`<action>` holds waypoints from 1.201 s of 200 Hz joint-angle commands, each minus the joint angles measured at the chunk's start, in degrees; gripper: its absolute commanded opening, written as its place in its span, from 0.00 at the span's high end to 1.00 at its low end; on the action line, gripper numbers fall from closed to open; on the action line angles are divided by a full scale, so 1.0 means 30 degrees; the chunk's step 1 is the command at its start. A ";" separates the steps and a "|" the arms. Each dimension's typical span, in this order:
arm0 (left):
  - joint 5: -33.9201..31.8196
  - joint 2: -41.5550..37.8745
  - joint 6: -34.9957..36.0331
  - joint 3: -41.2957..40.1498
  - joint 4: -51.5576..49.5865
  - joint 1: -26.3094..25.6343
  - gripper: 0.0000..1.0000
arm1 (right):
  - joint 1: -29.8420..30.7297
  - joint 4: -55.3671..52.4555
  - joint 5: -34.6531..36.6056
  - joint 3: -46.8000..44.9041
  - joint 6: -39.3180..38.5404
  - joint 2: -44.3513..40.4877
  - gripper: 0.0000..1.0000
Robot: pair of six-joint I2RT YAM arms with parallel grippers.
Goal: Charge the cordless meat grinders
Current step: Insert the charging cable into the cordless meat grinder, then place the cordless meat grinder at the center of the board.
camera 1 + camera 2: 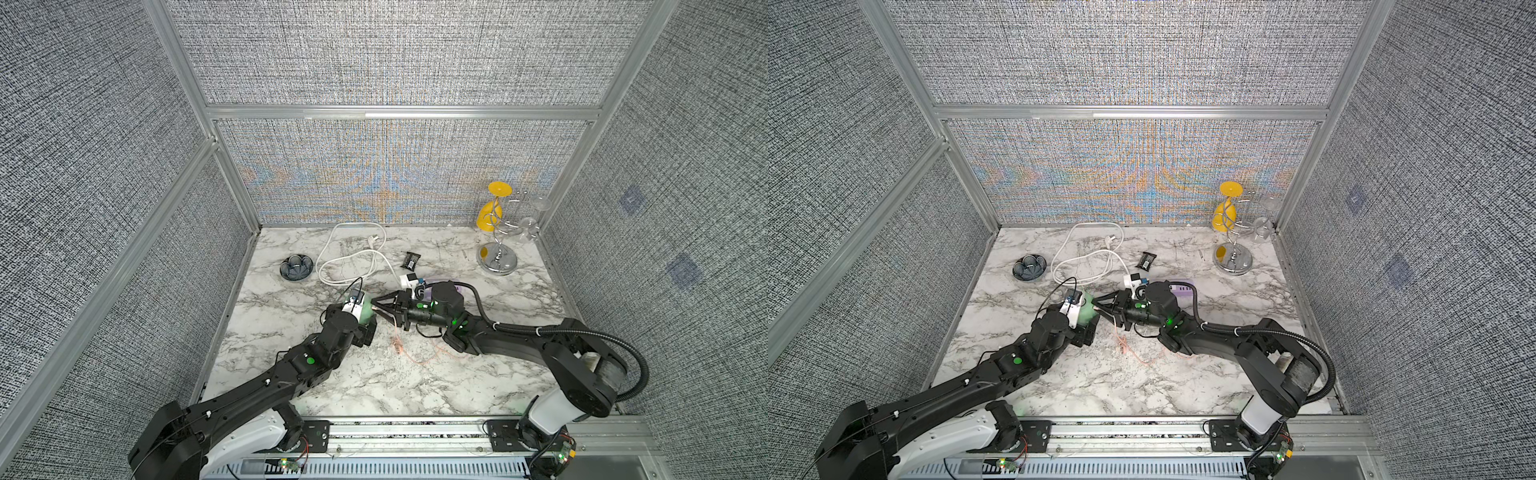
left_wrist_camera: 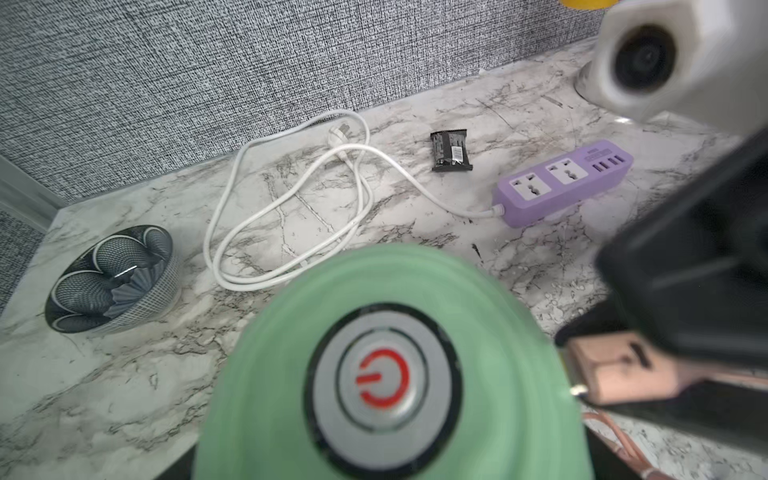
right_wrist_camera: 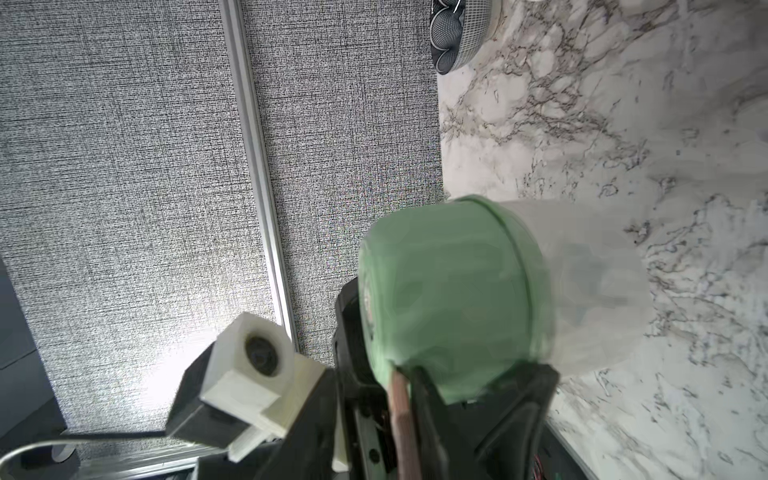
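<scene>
The cordless meat grinder (image 1: pixel 369 312) is a mint-green dome with a clear cup (image 3: pixel 590 282) below it. It is held above the middle of the marble table (image 1: pixel 374 386). Its grey button with a red power sign (image 2: pixel 382 378) fills the left wrist view. My left gripper (image 1: pixel 365 319) is closed around the green dome from the near left. My right gripper (image 1: pixel 380 309) points at the dome's right side with its jaws apart. A copper-coloured plug (image 2: pixel 615 370) lies along one finger (image 3: pixel 424 415), its tip against the green body. Its thin copper cable (image 1: pixel 399 345) trails over the table.
A purple power strip (image 2: pixel 565 183) lies behind my right arm, its white cord (image 1: pixel 353 253) looped toward the back wall. A dark petal-shaped bowl (image 1: pixel 296 268) stands at the back left and a black packet (image 1: pixel 411 259) at mid-back. A chrome rack with a yellow goblet (image 1: pixel 496 232) stands in the back right corner.
</scene>
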 commanded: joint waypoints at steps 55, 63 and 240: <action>0.1700 0.0009 -0.0778 -0.1072 0.3792 0.0291 0.42 | -0.0499 -0.5562 0.0316 -0.0380 -0.3169 -0.3374 0.20; 0.1420 0.0071 -0.0844 -0.1153 0.3902 0.0382 0.42 | -0.0587 -0.6713 0.0442 -0.0287 -0.3594 -0.3743 0.15; -0.2347 0.0004 -0.3347 -0.6308 0.6726 0.1293 0.01 | -0.5720 -2.5682 0.6973 0.1754 -1.6240 -0.7434 0.14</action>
